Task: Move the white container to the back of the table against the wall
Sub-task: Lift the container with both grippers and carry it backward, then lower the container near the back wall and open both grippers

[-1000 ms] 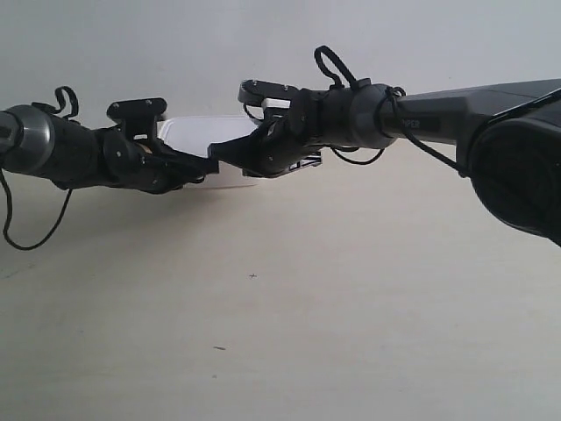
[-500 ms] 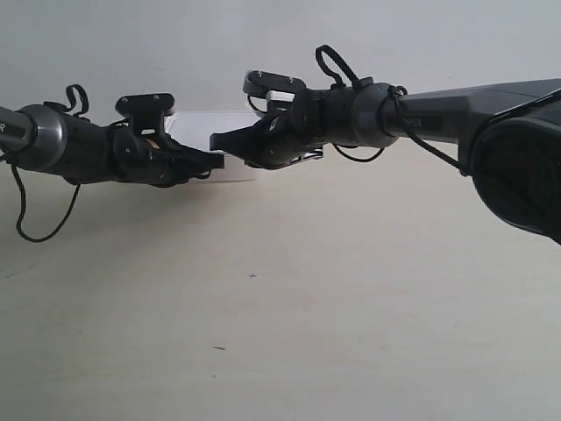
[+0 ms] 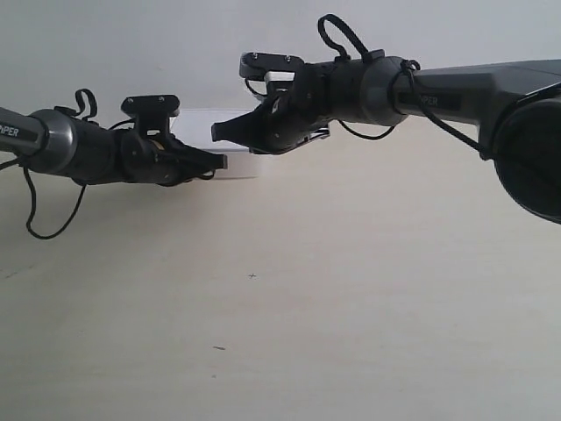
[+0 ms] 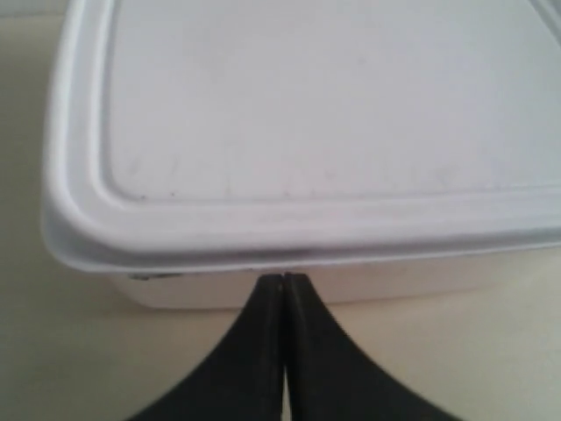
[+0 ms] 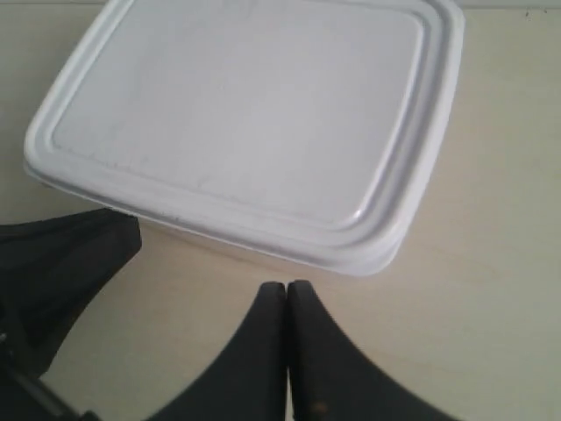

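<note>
The white container [image 3: 197,127] lies flat with its lid on at the far side of the table [image 3: 351,307], close to the wall [image 3: 175,44]. My left gripper [image 4: 285,279] is shut and empty. Its tips touch the container's [image 4: 307,114] side wall just under the lid rim. It belongs to the arm at the exterior view's left [image 3: 223,161]. My right gripper [image 5: 287,285] is also shut and empty, hanging above the table a short way off the container's [image 5: 245,114] near edge. In the exterior view it is raised [image 3: 215,133] in front of the box.
The left gripper's black body [image 5: 61,263] shows beside the container in the right wrist view. Black cables [image 3: 35,219] loop off both arms. A few tiny dark specks [image 3: 252,276] dot the tabletop.
The left gripper has reached farther along the table, and the container has slid back toward the wall. The right gripper has risen a little above the box.
</note>
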{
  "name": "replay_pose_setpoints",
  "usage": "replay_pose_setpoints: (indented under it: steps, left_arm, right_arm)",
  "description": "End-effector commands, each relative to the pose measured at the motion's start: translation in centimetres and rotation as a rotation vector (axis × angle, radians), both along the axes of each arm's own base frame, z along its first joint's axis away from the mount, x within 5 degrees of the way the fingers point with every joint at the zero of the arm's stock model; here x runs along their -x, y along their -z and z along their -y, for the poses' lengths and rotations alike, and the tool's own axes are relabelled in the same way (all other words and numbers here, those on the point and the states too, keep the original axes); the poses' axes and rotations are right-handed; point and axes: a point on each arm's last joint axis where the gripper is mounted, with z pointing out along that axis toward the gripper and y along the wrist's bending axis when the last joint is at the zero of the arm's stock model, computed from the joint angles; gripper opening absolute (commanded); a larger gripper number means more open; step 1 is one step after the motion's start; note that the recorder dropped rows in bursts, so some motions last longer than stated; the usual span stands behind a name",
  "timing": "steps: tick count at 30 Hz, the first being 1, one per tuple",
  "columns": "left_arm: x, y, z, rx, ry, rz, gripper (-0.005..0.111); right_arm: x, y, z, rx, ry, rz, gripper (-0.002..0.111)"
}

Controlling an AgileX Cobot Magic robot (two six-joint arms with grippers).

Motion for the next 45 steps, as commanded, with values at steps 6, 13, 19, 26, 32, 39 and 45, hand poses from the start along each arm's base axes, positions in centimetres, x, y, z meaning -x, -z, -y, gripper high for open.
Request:
replay_pose_setpoints:
  steps: [6, 13, 19, 26, 32, 39, 45]
  left_arm:
    - [-1.8, -0.4, 0.9, 0.01, 0.024, 0.01, 0.0]
    - [-2.3, 0.4, 2.4, 0.012, 0.057, -0.013, 0.0]
    - [-2.8, 0.6, 3.9, 0.016, 0.083, 0.005, 0.0]
    - [-3.8, 1.6, 4.2, 0.021, 0.088, 0.0, 0.0]
    - [-4.4, 1.3, 4.3, 0.028, 0.084, 0.031, 0.0]
    - [-5.4, 0.5, 4.0, 0.021, 0.086, 0.07, 0.0]
    - [-5.4, 1.1, 4.0, 0.015, 0.087, 0.064, 0.0]
  right_arm:
    - [0.1, -0.3, 0.8, 0.12, -0.041, 0.0, 0.0]
    - [-0.5, -0.4, 2.0, 0.148, -0.031, 0.014, 0.0]
    - [-1.6, -0.3, 4.4, 0.156, 0.019, -0.004, 0.0]
    - [-2.4, -0.3, 6.4, 0.157, 0.06, -0.014, 0.0]
    - [-2.6, -0.4, 6.6, 0.171, 0.049, -0.002, 0.0]
    - [-2.6, -0.4, 6.6, 0.176, 0.043, 0.005, 0.0]
    - [-2.6, -0.4, 6.6, 0.176, 0.043, 0.005, 0.0]
